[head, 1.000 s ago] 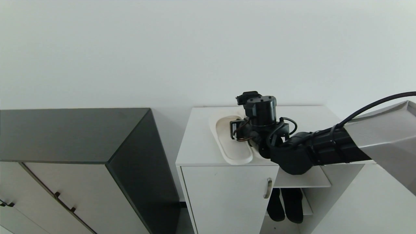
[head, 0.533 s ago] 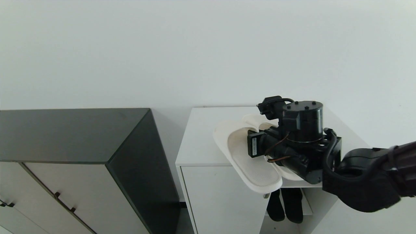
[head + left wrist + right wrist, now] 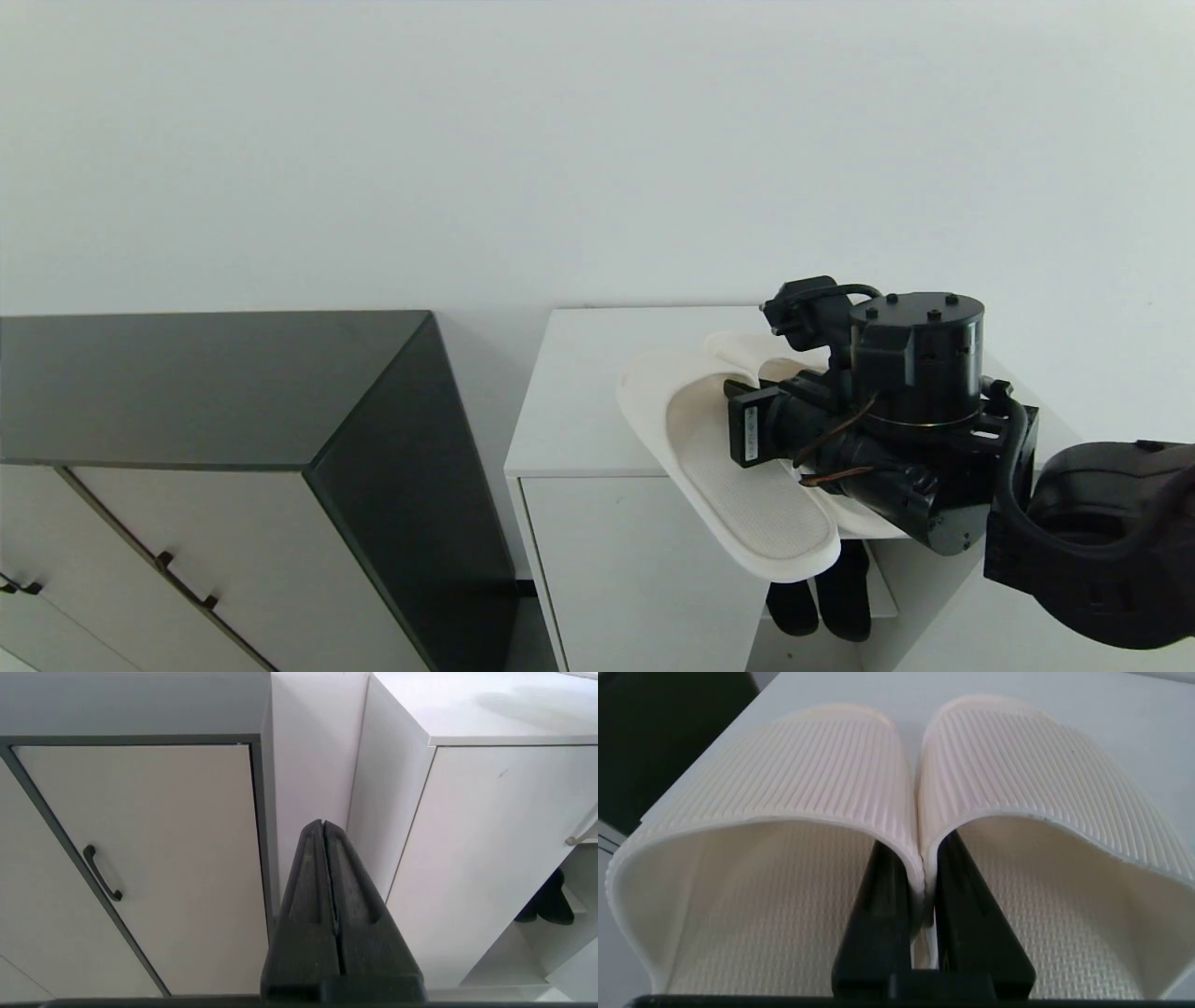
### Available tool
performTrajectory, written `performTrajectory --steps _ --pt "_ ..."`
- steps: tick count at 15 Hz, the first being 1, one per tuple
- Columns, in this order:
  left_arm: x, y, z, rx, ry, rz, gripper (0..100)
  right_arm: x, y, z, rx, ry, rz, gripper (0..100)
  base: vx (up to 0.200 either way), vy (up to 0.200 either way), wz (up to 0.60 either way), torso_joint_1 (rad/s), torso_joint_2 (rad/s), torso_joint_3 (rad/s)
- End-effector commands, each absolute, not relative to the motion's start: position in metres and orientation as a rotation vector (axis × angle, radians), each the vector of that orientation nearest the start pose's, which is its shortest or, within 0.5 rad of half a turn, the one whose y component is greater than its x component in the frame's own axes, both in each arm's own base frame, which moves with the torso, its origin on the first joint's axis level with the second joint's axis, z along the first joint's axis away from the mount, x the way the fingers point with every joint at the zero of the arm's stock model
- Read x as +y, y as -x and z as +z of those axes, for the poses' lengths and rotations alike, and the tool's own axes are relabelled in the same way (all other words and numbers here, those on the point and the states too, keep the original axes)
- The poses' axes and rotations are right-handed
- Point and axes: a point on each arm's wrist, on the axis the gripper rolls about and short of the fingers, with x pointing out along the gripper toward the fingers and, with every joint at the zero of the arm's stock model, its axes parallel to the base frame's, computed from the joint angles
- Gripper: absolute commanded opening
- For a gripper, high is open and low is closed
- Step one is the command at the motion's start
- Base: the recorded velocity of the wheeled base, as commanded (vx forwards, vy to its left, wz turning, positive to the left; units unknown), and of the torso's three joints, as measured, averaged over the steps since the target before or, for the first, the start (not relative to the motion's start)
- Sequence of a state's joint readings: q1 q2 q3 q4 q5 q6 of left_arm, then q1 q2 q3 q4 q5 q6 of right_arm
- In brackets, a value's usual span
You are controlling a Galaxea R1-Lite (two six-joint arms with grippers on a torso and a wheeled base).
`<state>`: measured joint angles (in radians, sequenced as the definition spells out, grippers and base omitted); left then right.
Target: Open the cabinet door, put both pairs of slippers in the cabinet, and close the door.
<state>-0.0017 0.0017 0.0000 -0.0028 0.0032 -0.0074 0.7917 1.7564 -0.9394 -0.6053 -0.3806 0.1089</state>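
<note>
Against the pale wall stand a white cabinet and dark-topped dresser.

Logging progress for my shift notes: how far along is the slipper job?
Done: the cabinet is open on the right and the black slippers sit inside it. In hand: the right pincer is shut on the white slippers, holding them over its front edge; the left pincer is shut, empty. Left: put the white pair inside, then shut the cabinet.

cream slippers — ribbed straps, textured insoles; white cabinet, black slippers.
</note>
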Motion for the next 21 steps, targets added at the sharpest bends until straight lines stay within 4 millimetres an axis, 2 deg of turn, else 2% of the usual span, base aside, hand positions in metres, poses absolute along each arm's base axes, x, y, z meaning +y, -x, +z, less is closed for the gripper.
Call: performTrajectory --steps 1,13,21 --pt "0.0001 0.0226 0.0759 0.000 0.008 0.002 0 0.2280 -0.2369 0.1982 0.198 0.010 0.401 0 0.000 0.000 0.00 0.000 0.00 0.000" --pt "0.0001 0.0226 0.0759 0.000 0.012 0.000 0 0.2288 -0.2383 0.1957 0.206 0.012 0.402 0 -0.200 0.000 0.00 0.002 0.00 0.002" --pt "0.0001 0.0226 0.0759 0.000 0.012 0.000 0 0.2281 -0.2390 0.1957 0.206 0.012 0.398 0 0.000 0.000 0.00 0.000 0.00 0.000"
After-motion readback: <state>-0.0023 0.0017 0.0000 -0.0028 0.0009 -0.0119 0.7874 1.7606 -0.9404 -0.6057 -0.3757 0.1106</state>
